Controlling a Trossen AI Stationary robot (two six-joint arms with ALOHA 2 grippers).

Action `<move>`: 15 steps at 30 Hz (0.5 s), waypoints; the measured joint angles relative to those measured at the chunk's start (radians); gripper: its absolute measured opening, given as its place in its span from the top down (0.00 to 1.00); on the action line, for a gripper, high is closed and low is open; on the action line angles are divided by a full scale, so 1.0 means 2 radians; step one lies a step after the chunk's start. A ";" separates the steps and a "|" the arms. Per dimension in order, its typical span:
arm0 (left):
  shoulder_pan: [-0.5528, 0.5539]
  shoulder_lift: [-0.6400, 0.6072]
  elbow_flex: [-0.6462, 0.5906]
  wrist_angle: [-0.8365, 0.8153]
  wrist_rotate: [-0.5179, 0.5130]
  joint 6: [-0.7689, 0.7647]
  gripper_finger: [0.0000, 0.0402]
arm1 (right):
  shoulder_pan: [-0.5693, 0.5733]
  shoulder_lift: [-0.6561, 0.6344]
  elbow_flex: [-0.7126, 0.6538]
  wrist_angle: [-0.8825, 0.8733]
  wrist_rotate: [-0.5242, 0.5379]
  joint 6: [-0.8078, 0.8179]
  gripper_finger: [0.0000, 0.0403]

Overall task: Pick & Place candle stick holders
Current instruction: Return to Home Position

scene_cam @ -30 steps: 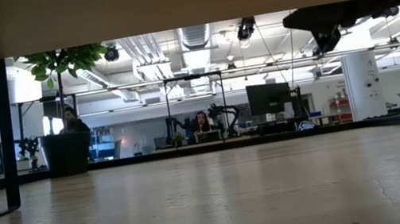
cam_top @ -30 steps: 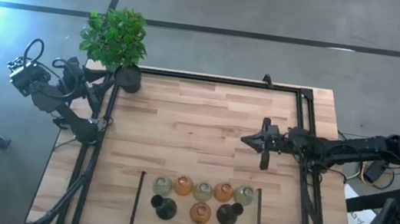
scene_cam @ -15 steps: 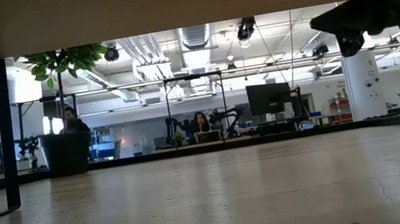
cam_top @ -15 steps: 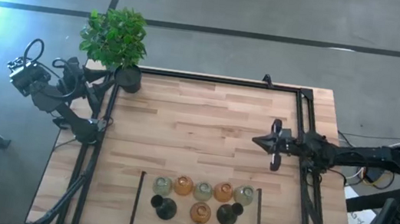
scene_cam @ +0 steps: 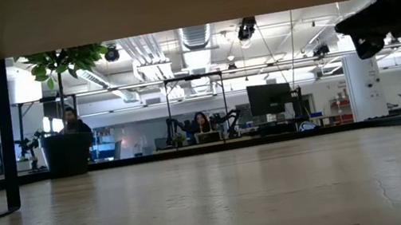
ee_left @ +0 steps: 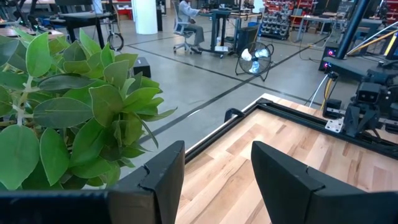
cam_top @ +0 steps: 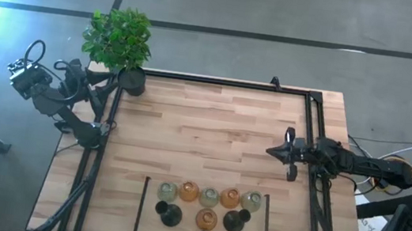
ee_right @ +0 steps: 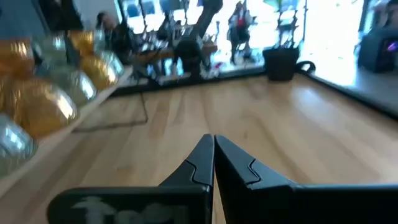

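Over the right side of the light butcher-block wooden table [cam_top: 213,124], the right gripper [cam_top: 271,150] is sitting nearer the black frame rail than a second ago, its arm drawing back outward. Nothing else is changing. Along the near edge, nine small amber, pale-glass and dark round candle stick holders [cam_top: 207,207] are standing clustered between two dark strips, well apart from both arms. A leafy green plant in a black pot [cam_top: 132,82] is occupying the far left corner. People are sitting at desks in the hall behind [scene_cam: 202,120]. The right fingers are pressing together, holding nothing. The left gripper [ee_left: 217,165] is waiting off the table beside the plant, half open and empty.
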 joint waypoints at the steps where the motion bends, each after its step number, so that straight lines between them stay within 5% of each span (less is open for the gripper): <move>1: 0.000 0.000 0.000 0.000 0.000 0.000 0.53 | 0.000 -0.009 0.000 -0.002 0.005 0.002 0.98; 15: 0.000 0.000 0.000 0.000 0.000 0.000 0.53 | 0.000 -0.050 0.000 -0.005 0.036 0.008 0.98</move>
